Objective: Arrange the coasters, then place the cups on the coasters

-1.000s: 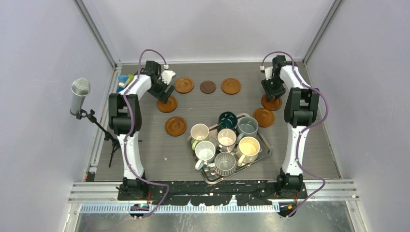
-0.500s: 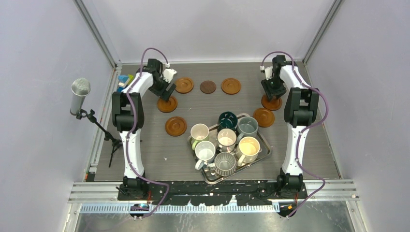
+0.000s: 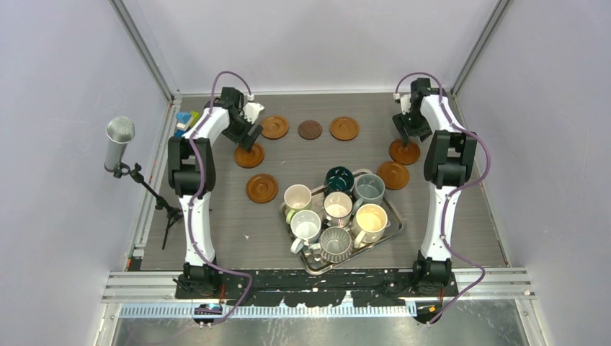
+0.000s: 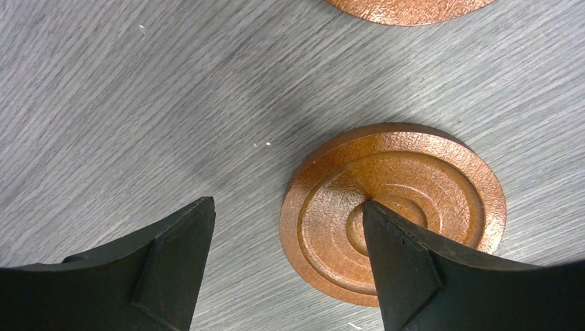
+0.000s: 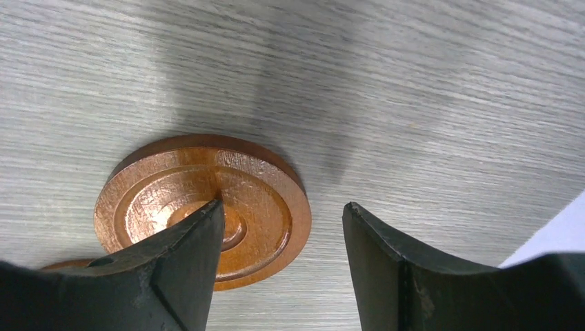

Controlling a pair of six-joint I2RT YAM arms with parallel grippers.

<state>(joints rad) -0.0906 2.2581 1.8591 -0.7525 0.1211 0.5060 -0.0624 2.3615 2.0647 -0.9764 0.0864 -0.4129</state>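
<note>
Left gripper (image 4: 286, 202): jaws wide, empty, above far-left coaster (image 4: 414, 172).
Right gripper (image 5: 283, 205): jaws apart, empty, above far-right coaster (image 5: 172, 186).
Cups (image 3: 371, 218): clustered on tray (image 3: 393, 210).

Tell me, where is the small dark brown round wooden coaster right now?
In the top view, the small dark brown round wooden coaster lies near the far edge of the grey table, midway between two orange-brown wooden coasters.

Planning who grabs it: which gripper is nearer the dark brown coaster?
Left. The left gripper is left of the dark brown coaster; the right gripper is farther away, to its right.
</note>
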